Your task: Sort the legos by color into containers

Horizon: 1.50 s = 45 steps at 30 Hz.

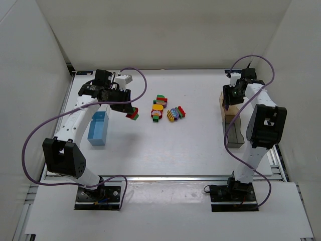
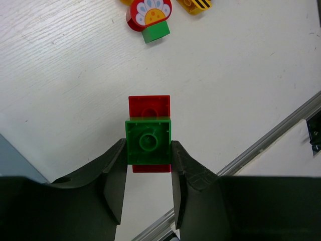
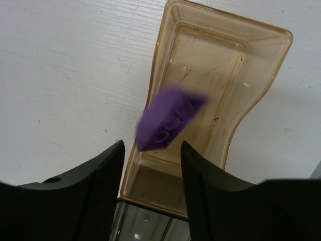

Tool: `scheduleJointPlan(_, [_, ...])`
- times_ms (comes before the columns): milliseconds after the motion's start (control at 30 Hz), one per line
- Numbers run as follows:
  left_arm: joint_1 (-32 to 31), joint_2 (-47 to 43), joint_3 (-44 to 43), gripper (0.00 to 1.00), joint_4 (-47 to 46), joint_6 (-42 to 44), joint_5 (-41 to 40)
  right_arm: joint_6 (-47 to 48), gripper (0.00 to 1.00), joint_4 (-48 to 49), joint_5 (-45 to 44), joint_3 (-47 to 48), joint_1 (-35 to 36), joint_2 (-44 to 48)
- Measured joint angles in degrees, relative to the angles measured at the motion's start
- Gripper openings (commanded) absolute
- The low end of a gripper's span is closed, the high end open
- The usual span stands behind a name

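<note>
My left gripper [image 1: 131,113] is shut on a green brick stuck on a red brick [image 2: 148,141] and holds the stack above the table, right of the light blue container [image 1: 98,128]. My right gripper [image 1: 232,95] is open over the tan container [image 3: 261,55]. A purple brick [image 3: 168,120] is blurred in mid-air just beyond its fingertips, touching neither finger, over the tan container. More legos lie mid-table: a red-green stack [image 1: 160,99], a yellow-red one [image 1: 157,113], and a mixed cluster [image 1: 176,113].
The dark smoky container [image 1: 234,132] sits just in front of the tan one [image 1: 222,108] at the right. A clear/white container [image 1: 124,79] stands at the back left. A flower-printed red and green brick [image 2: 149,14] lies ahead of my left gripper. White walls enclose the table.
</note>
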<state>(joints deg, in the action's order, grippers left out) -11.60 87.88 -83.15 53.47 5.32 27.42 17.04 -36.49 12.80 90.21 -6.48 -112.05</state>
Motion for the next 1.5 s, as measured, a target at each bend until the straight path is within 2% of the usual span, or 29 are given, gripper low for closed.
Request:
scheduleJointPlan(167, [0.0,0.0,0.0,0.1,0.0,0.0,-0.1,0.5,0.6,0.2,-2.5,0.0,0.0,-0.6])
scheduleJointPlan(400, [0.0,0.1,0.0,0.1,-0.2,-0.3,0.5,2.9,0.56,0.4,-0.4,-0.7,0.3,1.7])
scheduleJointPlan(567, [0.0,0.8,0.0,0.11,-1.3,-0.4,7.4,5.0,0.57,0.7,10.8,-4.7,4.4,13.6])
scheduleJointPlan(667, [0.1,1.5,0.0,0.12,-1.7,-0.6,16.1,6.4,0.55,2.2,19.7,-5.8,12.3,20.1])
scheduleJointPlan(767, [0.1,2.6,0.0,0.13,-3.0,-1.5,26.4,6.9,0.54,3.5,29.5,-5.8,20.5,21.9])
scheduleJointPlan(933, [0.2,3.7,2.5,0.13,-12.8,-9.2,44.0,-1.3,0.52,6.4,43.5,-5.2,25.8,16.9])
scheduleJointPlan(1067, [0.4,3.7,5.2,0.13,-21.6,-15.6,50.9,-12.4,0.5,12.2,50.3,-5.3,25.9,12.2])
scheduleJointPlan(1233, [1.5,3.6,7.2,0.13,-32.3,-22.7,53.3,-21.1,0.5,17.9,56.0,-5.2,26.1,11.2])
scheduleJointPlan(1500, [2.2,3.6,7.8,0.13,-38.1,-24.9,52.9,-26.2,0.54,21.4,61.5,-5.1,29.4,11.2])
